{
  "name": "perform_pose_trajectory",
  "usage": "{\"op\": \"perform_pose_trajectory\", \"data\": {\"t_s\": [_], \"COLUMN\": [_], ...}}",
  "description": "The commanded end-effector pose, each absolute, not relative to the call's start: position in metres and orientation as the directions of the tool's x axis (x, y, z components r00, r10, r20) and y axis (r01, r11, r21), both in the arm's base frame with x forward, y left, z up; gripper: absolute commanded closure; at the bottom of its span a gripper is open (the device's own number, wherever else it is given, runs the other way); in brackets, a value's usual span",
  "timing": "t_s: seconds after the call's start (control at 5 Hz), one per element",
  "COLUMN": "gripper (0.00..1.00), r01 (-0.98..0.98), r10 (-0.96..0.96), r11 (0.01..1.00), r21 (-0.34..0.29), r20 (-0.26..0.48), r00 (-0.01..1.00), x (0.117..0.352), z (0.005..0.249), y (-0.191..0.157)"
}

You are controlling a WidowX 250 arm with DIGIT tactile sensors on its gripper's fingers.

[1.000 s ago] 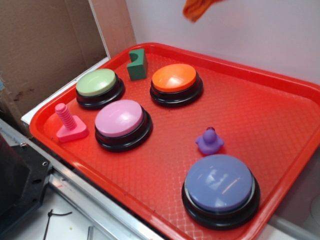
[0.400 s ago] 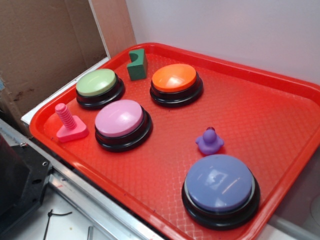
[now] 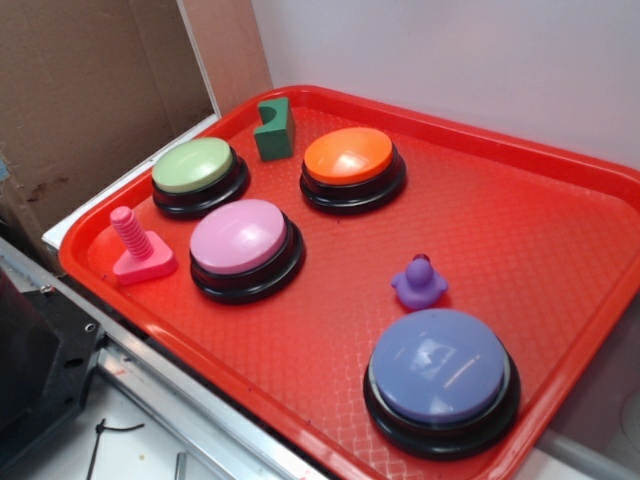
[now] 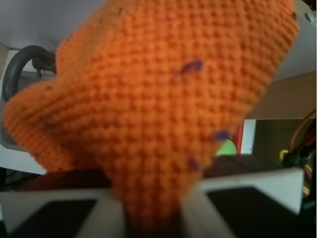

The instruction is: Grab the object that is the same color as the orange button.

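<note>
In the wrist view my gripper [image 4: 153, 218] is shut on the orange knitted cloth [image 4: 158, 104], which has dark specks and fills most of that view, pinched between the two pale fingers [image 4: 101, 213]. The cloth and the gripper are out of the exterior view. The orange button [image 3: 350, 158], a dome on a black base, sits at the back middle of the red tray [image 3: 520, 230].
On the tray are also a green button [image 3: 195, 170], a pink button [image 3: 242, 240], a purple button [image 3: 440, 375], a small purple duck [image 3: 418, 282], a pink bolt [image 3: 135, 248] and a green block [image 3: 274, 128]. Cardboard stands at the left.
A few seconds ago the orange cloth hung at the top edge of the exterior view; it has since risen out of that view. Nothing on the tray moved.
</note>
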State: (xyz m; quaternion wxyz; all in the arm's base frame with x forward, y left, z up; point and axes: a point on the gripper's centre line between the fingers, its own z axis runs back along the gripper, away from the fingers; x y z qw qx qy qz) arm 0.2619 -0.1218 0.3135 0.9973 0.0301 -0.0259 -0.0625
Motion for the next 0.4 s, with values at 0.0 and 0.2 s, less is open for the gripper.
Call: {"op": "perform_pose_trajectory", "data": {"t_s": [0.0,0.2], "gripper": [1.0,1.0], "r01": [0.121,0.121], "r10": [-0.127,-0.127], "r11": [0.99,0.99], "r21": [0.076,0.068], "r20": [0.075,0.08], "r00": [0.989,0.989], "x": [0.253,0.2539], "z": [0.3052,0.3043], "y": [-0.1415,-0.1406]}}
